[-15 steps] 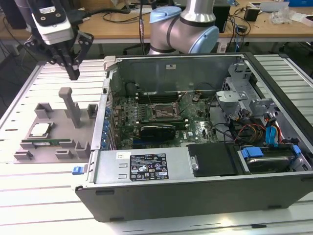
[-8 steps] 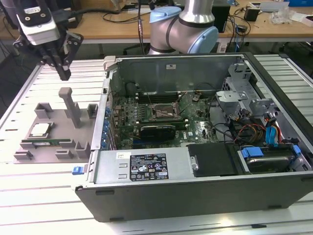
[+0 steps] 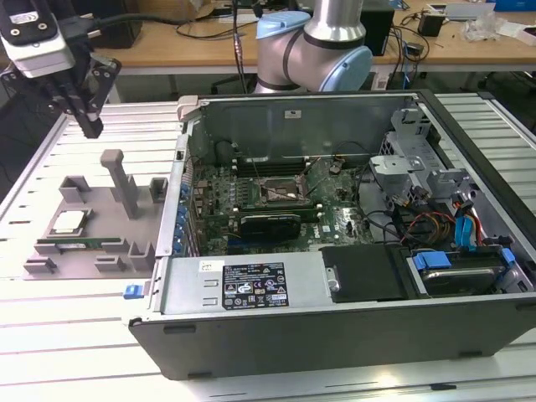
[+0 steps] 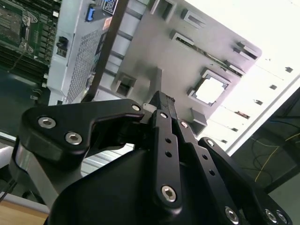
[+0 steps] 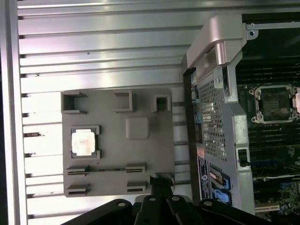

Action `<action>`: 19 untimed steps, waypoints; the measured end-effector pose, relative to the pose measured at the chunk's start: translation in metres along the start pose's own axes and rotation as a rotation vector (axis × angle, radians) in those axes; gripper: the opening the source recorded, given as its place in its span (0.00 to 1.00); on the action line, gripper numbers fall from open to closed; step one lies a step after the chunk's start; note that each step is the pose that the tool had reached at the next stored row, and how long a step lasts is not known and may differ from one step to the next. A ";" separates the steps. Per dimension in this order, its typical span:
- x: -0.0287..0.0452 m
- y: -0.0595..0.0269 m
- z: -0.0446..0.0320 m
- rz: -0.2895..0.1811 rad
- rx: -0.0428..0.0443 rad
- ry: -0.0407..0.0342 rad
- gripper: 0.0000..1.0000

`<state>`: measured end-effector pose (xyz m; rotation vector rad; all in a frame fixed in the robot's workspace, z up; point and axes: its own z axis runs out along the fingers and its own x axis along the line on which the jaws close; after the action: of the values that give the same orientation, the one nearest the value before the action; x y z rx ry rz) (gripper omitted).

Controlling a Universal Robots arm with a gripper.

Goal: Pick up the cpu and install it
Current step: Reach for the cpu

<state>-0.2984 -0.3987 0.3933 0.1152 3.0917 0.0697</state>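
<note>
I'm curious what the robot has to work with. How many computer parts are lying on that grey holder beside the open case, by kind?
cpu: 1
memory stick: 1
Total: 2, both on the grey holder

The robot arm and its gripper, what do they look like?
The arm is a silver-grey tube with pale blue joint caps. The gripper is matte black, its slim linked fingers studded with silver screw heads. A pale grey box sits at the wrist, with a black cable running off it.
</note>
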 end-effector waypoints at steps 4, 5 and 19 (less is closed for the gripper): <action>0.0150 -0.0011 -0.0008 0.000 -0.0001 -0.0026 0.11; 0.0194 -0.0014 -0.0009 0.000 -0.0002 -0.0035 0.11; 0.0710 -0.0050 -0.0035 -0.001 -0.0010 -0.0138 0.11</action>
<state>-0.3697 -0.3986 0.3933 0.1140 3.0779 0.0701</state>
